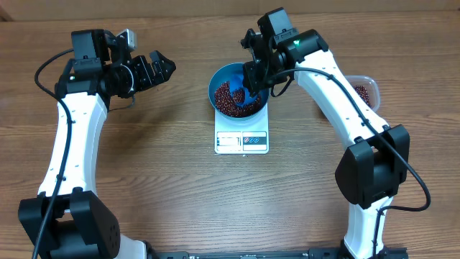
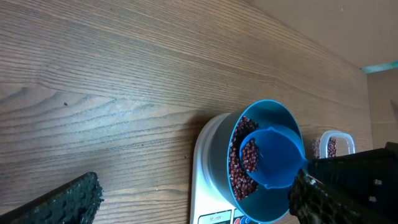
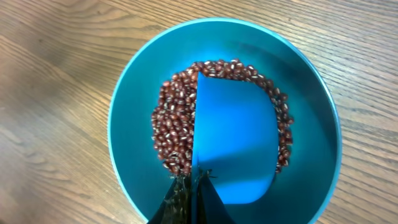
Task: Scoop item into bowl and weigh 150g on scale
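Many red-brown beans (image 3: pixel 177 124) heap in the blue bowl (image 1: pixel 223 74) on the white scale (image 1: pixel 241 141) (panel print unreadable), display edge toward the robot. Right fingers (image 3: pixel 180 202), pressed together, pinch the blue scoop (image 3: pixel 233 143), its length reaching out over the beans. Left fingers (image 2: pixel 62 202) stand spread above the counter (image 1: pixel 165 165).

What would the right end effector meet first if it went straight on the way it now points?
Probably the beans in the blue bowl: the right end effector points down into it, its gripped scoop leading.
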You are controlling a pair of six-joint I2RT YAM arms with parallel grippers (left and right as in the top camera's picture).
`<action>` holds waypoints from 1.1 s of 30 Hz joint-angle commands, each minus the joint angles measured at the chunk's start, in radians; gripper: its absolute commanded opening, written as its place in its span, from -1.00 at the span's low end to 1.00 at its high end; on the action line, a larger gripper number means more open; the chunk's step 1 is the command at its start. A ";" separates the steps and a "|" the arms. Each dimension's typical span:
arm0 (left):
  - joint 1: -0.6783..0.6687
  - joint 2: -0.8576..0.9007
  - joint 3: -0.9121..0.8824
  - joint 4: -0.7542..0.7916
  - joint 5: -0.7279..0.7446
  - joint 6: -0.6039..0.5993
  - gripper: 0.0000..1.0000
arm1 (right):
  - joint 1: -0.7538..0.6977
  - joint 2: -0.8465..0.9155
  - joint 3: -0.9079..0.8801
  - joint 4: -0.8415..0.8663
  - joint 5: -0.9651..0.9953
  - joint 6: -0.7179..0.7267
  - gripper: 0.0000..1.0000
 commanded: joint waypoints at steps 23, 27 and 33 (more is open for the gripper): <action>-0.013 -0.021 0.021 0.001 -0.006 0.012 0.99 | -0.072 -0.050 0.048 0.004 -0.146 0.021 -0.93; -0.013 -0.021 0.021 0.001 -0.006 0.012 0.99 | -0.072 -0.050 0.048 0.004 -0.146 0.021 -0.93; -0.013 -0.021 0.021 0.001 -0.006 0.012 0.98 | -0.072 -0.051 0.048 0.011 -0.146 0.016 -0.93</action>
